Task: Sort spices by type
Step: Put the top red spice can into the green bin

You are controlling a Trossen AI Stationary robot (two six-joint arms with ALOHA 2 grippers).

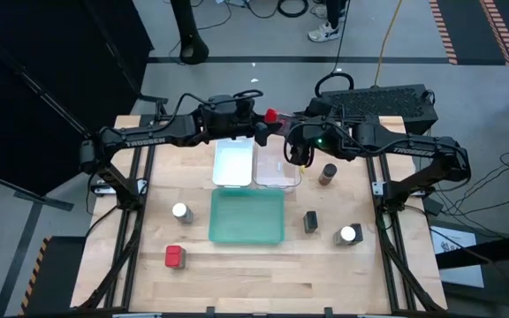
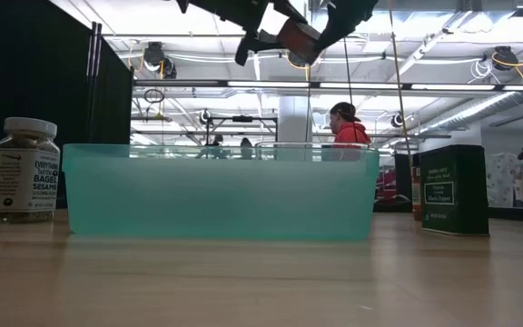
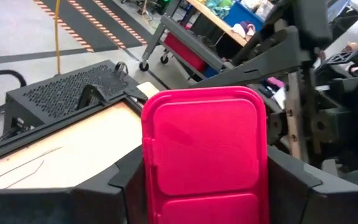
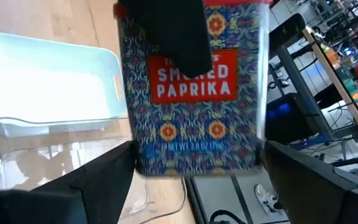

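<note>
Near → far, all places ref. to green tray (image 1: 246, 193), which sits mid-worktop (image 1: 237, 283).

- Nearest: red tin stands on the worktop, nearer than the tray and off its left corner, well apart from it.
- White-lidded jar (image 1: 181, 211), just left of the tray, upright. Low view reads "bagel sesame" on the label.
- Right of the tray: dark tin (image 1: 311, 221), upright, close to the tray's right wall but not touching. 2nd white-lidded jar (image 1: 348, 234) is further right, apart from the tin.
- Beyond the tray, right side: brown jar w/ dark lid (image 1: 328, 173), upright, by itself.
- Directly beyond the tray: white tray (image 1: 233, 163) and clear tray (image 1: 275, 168), side by side and touching or nearly so. White one is on the left. Nothing seen in either, or in the green tray.
- Farthest and up in the air: blue-patterned tin, labelled "smoked paprika", is held above the far end of the clear tray, clear of the worktop. Both arms meet on it.
  - L gripper (image 3: 204, 180): fingers clamped on the tin's red-lidded end, one either side. One dark L finger shows across the top of the tin in the R wrist view.
  - R gripper (image 4: 197, 168): fingers flank the tin's lower body, one per side. Can't tell whether they press on it or stand just off it.
- Room beyond: person in red top (image 2: 348, 127), far behind the tray in the low view.
</note>
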